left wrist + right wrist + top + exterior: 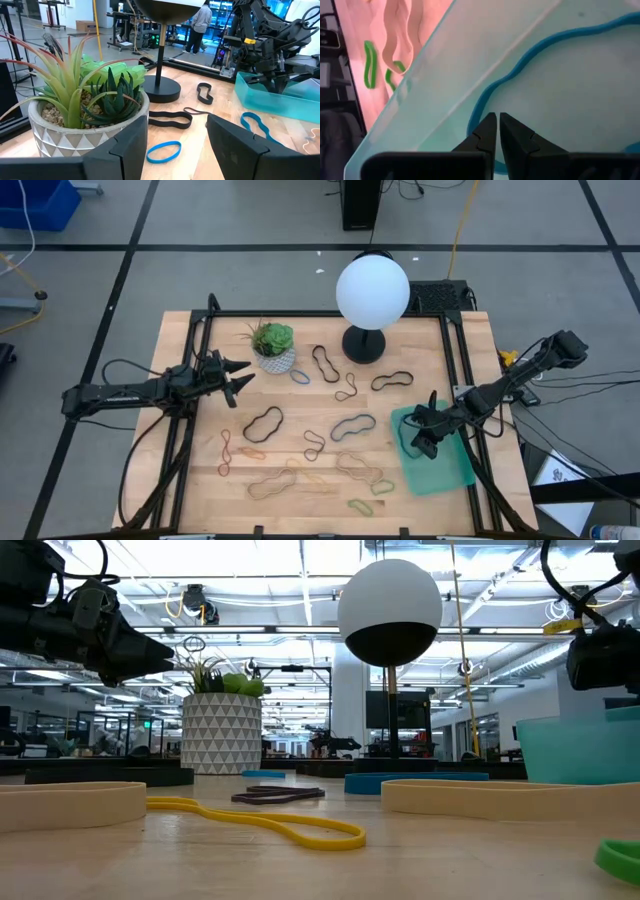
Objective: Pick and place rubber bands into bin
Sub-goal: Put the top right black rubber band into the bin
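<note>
Several rubber bands lie flat on the wooden table: black ones (263, 423) (325, 363) (392, 380), a small blue one (300, 376), a red one (225, 452), tan ones (290, 480) and green ones (360, 505). The teal bin (450, 470) rests on the table at the right. A blue band (530, 60) lies on its floor and also shows in the high view (404, 438). My right gripper (497, 120) is shut, low inside the bin, beside that band's curve. My left gripper (240, 376) is open and empty above the table, left of the plant pot; it also shows in its wrist view (176, 120). My right gripper's shut fingertips (487, 125) stand right beside the blue band's curve (476, 112), which runs on behind one finger. I cannot tell whether they touch it. The band lies flat on the bin's floor.
A white patterned plant pot (274, 352) stands just ahead of my left gripper. A lamp with a white globe (372, 288) and a black base (363, 346) stands at the far middle. A black frame (455, 360) borders the table. People stand in the room beyond (201, 20).
</note>
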`<state>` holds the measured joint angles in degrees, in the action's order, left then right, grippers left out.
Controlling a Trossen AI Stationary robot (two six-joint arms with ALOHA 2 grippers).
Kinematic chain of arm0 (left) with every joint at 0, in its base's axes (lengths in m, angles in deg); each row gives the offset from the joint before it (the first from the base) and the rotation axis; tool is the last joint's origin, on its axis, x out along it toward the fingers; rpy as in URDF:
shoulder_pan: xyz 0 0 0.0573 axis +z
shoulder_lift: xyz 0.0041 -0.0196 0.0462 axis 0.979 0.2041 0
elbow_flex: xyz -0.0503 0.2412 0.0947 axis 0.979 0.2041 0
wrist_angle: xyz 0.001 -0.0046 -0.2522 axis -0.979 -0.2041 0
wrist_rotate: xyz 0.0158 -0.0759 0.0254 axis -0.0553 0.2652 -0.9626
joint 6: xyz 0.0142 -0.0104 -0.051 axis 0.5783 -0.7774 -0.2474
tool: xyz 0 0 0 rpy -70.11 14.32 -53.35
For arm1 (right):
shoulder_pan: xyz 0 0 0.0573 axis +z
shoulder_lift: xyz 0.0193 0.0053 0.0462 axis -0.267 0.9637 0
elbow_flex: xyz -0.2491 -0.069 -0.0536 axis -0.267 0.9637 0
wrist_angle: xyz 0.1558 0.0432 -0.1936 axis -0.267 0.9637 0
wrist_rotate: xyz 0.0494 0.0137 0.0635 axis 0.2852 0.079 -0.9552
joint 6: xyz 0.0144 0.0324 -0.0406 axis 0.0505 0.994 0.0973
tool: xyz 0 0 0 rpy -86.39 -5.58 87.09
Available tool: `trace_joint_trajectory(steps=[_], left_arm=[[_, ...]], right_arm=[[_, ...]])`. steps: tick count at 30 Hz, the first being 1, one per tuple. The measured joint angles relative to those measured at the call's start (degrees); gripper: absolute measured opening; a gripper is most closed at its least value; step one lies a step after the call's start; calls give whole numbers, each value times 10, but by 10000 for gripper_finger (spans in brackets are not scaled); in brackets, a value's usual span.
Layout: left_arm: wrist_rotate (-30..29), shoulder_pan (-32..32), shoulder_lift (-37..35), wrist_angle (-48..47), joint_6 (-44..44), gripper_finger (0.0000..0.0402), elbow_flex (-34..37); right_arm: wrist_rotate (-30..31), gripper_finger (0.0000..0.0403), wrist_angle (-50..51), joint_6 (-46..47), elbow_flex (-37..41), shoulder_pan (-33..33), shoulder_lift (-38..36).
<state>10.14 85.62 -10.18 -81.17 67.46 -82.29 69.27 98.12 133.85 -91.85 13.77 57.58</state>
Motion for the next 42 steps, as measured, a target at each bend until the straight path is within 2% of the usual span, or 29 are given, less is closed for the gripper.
trace_joint_trajectory(steps=[10, 22, 29, 33, 37, 42], left_arm=[[0, 0, 0, 0, 0, 214, 0], [0, 0, 0, 0, 3, 214, 0], [0, 0, 0, 0, 4, 214, 0], [0, 0, 0, 0, 5, 214, 0], [0, 0, 0, 0, 5, 214, 0], [0, 0, 0, 0, 5, 214, 0]], right_arm=[[-17, 18, -88, -138, 0, 1, -7], [-14, 23, -130, -161, -1, 1, -7], [31, 81, -212, -239, -1, -3, -7], [31, 121, -287, -307, -1, -19, -15], [30, 144, -354, -367, -1, -39, -29], [29, 152, -307, -428, -17, -73, -36]])
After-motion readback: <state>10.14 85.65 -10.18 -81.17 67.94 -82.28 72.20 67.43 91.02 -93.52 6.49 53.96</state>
